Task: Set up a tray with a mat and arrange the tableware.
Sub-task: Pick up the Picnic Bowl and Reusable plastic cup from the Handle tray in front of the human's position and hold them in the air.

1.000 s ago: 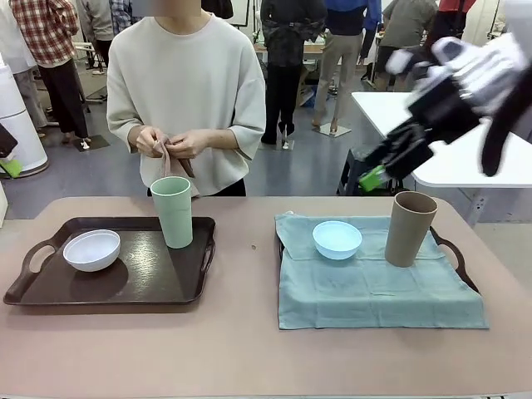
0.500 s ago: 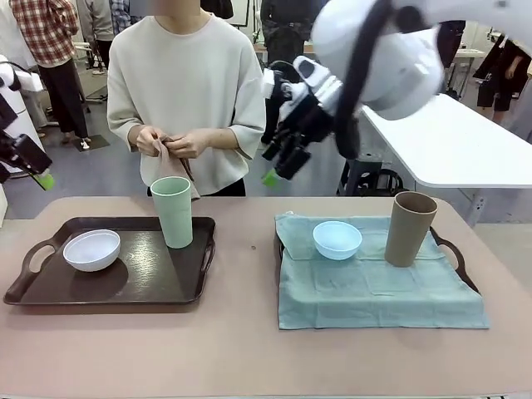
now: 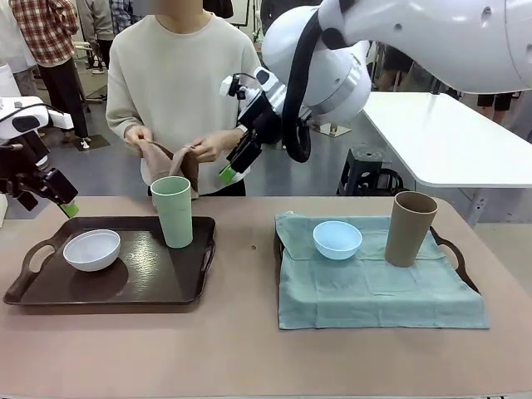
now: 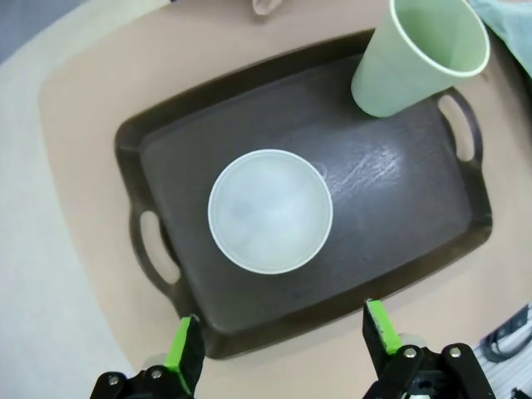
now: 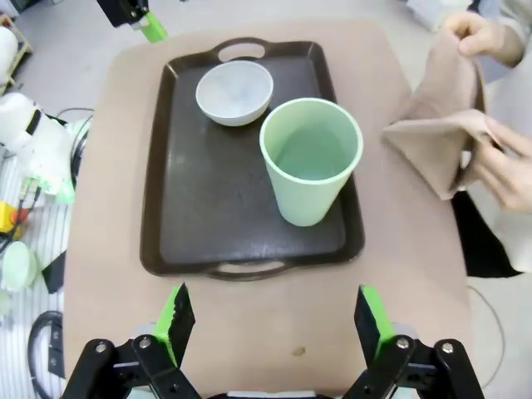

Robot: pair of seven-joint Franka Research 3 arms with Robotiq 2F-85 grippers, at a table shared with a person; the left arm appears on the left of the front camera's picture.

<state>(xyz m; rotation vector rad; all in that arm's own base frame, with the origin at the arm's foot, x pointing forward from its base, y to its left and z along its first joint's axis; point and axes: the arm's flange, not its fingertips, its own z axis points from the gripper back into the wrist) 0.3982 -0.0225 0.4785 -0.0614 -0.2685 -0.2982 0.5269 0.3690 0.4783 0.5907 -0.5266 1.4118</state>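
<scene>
The left dark tray [image 3: 29, 287] holds a white bowl [image 3: 91, 249] and a pale green tumbler [image 3: 172, 212], with no mat under them. On the right tray [image 3: 455, 258] lies a teal mat [image 3: 374, 295] bearing a light blue bowl [image 3: 337, 239] and a tan tumbler [image 3: 410, 229]. A person spreads a brownish cloth [image 3: 166, 162] behind the green tumbler. My left gripper [image 3: 56, 198] hovers open by the tray's left end, looking down on the white bowl [image 4: 270, 210]. My right gripper [image 3: 235, 160] hangs open high above the table's middle, looking down on the green tumbler [image 5: 310, 158] and the cloth [image 5: 440, 125].
Bare table lies between the two trays and along the front edge. The person's hands [image 5: 507, 158] hold the cloth just past the left tray's far rim [image 5: 353, 150]. A white table [image 3: 449, 141] stands behind at the right.
My right arm has swung from the far right across to the middle, above the bare table between the trays. My left gripper has come in lower at the left. The person has opened the cloth out wider.
</scene>
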